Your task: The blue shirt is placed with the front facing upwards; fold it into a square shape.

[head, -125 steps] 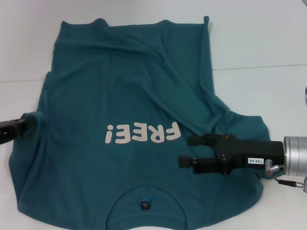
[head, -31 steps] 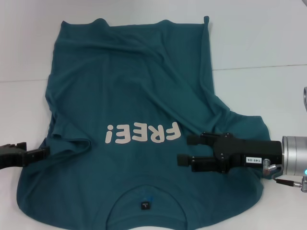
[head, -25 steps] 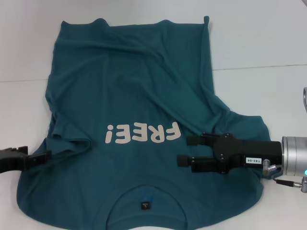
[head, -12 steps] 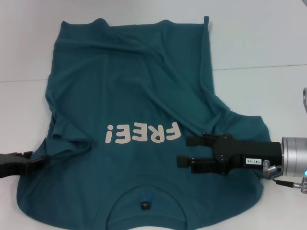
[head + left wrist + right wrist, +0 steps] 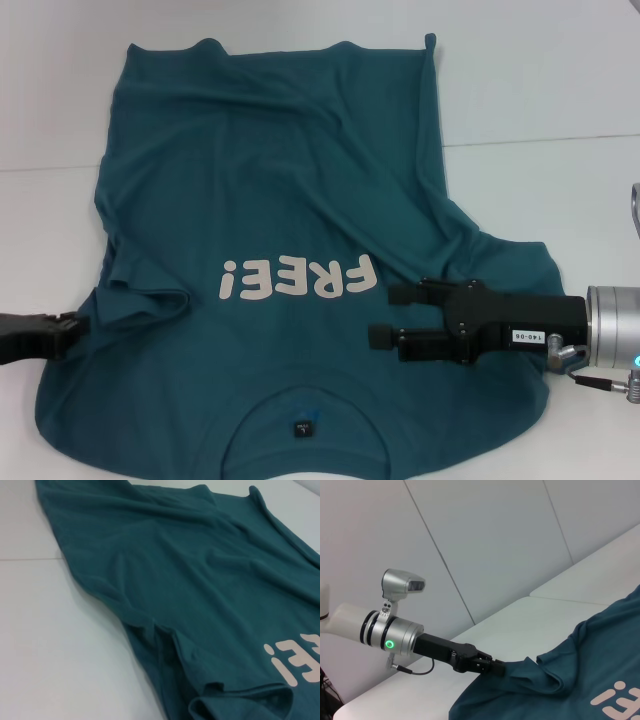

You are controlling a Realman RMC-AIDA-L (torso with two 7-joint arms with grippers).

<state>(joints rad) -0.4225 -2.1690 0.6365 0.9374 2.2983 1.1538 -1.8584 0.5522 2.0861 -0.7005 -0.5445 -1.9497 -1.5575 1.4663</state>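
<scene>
White table [image 5: 560, 90] bears blue shirt [image 5: 280, 180] lettered "FREE!" [image 5: 298, 277].

— Where does the head view look from?
— From above, down onto the blue shirt [image 5: 280, 250] spread on the worktop [image 5: 540, 90].
— And the wrists?
— The left wrist view skims low and close over the shirt's edge; the right looks sideways across it toward the left gripper [image 5: 492, 667]. All three share the "FREE!" lettering [image 5: 298, 278].

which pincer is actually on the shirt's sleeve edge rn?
The left pincer, at the bunched sleeve of the blue shirt. The right pincer hovers open beside the FREE! lettering.
</scene>
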